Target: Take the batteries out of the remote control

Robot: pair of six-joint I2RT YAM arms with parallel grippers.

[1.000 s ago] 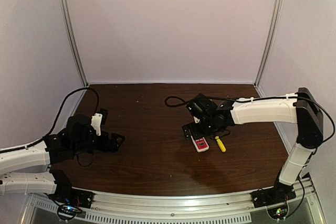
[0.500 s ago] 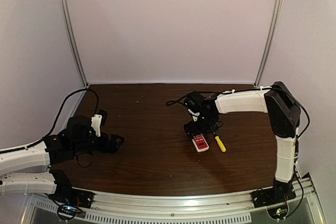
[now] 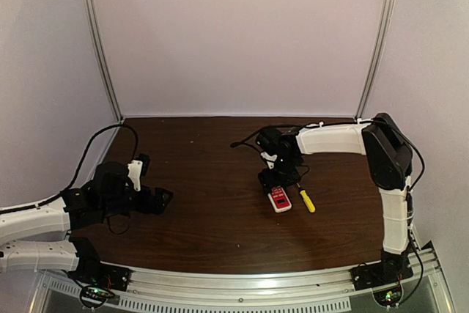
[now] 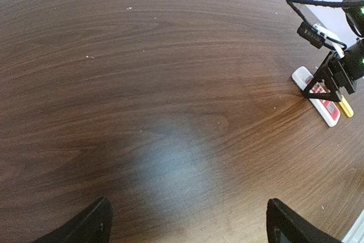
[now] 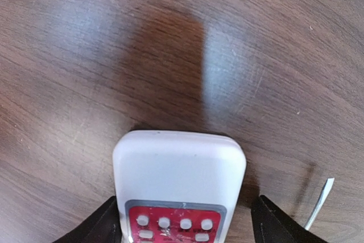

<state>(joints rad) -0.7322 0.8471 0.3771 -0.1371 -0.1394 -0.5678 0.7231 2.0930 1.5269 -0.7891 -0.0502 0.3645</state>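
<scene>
Right wrist view looks straight down on the remote control [image 5: 179, 169], which lies face up on the counter [image 5: 85, 55] with its red button panel showing and its plain white end pointing away from the camera. The right tool [image 5: 185, 223] straddles it, one dark finger at each long side; the jaws stand apart, and although the left one looks to be at the casing's edge, a thin strip of shadow shows beside the right one, so I would not call this a firm grip. Off to the right, the tip of a screwdriver [image 5: 318, 203] rests on the wood just beside the remote. From the overhead camera the remote sits right of centre, with the yellow handle alongside it. The left tool [image 4: 187, 226] hangs wide open with nothing in it, low over bare wood and well apart from the remote. No batteries can be seen anywhere, and the back of the remote is turned down against the counter, so the work seems barely begun: the remote has yet to be picked up and turned over, its compartment opened, and both cells taken out. The counter is dark brown wood grain with a soft sheen, pale reflected patches and a few light specks. Plain pale walls enclose it on three sides, with metal uprights at the back corners and a metal rail along the near edge.
</scene>
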